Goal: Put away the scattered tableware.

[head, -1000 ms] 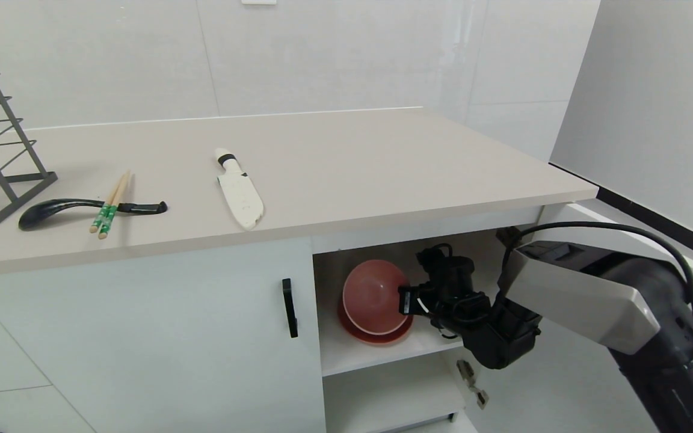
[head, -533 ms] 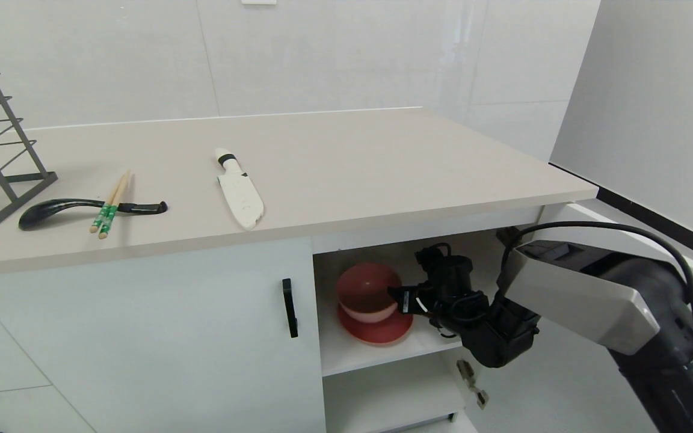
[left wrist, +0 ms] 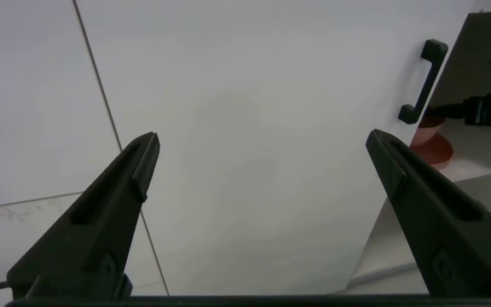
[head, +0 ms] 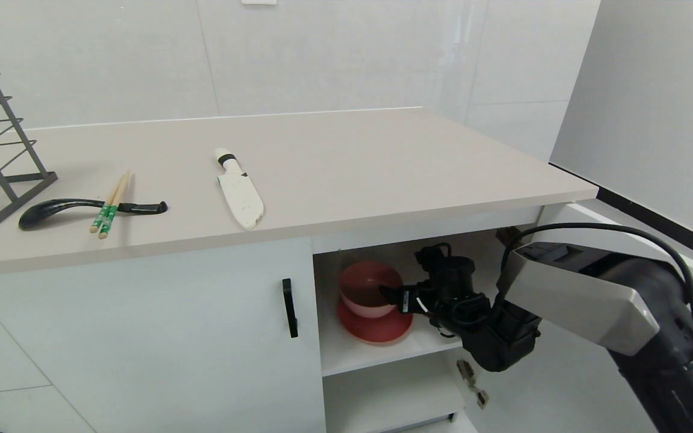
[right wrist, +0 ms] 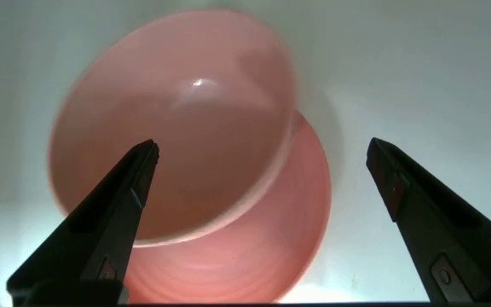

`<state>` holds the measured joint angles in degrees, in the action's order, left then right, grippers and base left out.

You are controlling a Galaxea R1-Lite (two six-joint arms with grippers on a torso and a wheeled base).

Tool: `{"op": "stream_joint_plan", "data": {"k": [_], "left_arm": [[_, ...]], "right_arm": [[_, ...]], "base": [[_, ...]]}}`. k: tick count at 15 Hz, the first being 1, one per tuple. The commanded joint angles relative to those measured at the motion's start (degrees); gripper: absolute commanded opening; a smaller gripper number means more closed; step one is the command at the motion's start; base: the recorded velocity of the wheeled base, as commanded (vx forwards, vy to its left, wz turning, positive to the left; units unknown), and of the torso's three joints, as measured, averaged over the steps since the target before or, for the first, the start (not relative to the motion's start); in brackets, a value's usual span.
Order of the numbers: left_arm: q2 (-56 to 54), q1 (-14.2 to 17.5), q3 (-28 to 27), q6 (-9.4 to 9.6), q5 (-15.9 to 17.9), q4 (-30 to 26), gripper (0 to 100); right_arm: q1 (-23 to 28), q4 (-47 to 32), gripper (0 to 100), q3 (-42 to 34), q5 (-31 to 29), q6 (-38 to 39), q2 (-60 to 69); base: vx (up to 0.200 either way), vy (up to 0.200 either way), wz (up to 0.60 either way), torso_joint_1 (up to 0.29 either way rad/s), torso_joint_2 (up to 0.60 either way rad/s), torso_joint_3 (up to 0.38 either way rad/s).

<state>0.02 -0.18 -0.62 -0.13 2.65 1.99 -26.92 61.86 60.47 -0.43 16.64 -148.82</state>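
On the counter (head: 352, 162) lie knife (head: 239, 191), chopsticks (head: 109, 204) and spoon (head: 40, 214) beside a rack (head: 21, 195).

Lower centre of the head frame: bowl (head: 363, 291) went from tipped on its side, mouth toward the camera, to upright on the plate (head: 376, 329). Meanwhile the right gripper (head: 390, 294) barely moved across the frame, and one finger now sits over the bowl's rim. Wrist view has its fingers spread either side of the bowl's rim. Looks released, but contact is hard to confirm.
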Motion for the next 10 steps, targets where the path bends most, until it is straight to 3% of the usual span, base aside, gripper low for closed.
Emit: {"op": "stream_joint_plan", "data": {"k": [1, 5, 10], "left_arm": [[-0.02, 0.01, 0.09, 0.05, -0.01, 0.03, 100], [-0.02, 0.01, 0.09, -0.04, -0.01, 0.12, 100], [-0.02, 0.09, 0.18, -0.74, -0.10, 0.47, 100]], "right_arm": [[-1.21, 3.27, 100, -4.74, -0.10, -0.03, 1.87], [-5.51, 13.29, 100, -20.48, -0.10, -0.12, 9.25], [-9.21, 20.15, 100, -34.80, -0.10, -0.29, 14.88]], "base": [[0.000, 0.000, 0.00, 0.000, 0.00, 0.000], [0.000, 0.000, 0.00, 0.000, 0.00, 0.000], [0.000, 0.000, 0.00, 0.000, 0.00, 0.000]]}}
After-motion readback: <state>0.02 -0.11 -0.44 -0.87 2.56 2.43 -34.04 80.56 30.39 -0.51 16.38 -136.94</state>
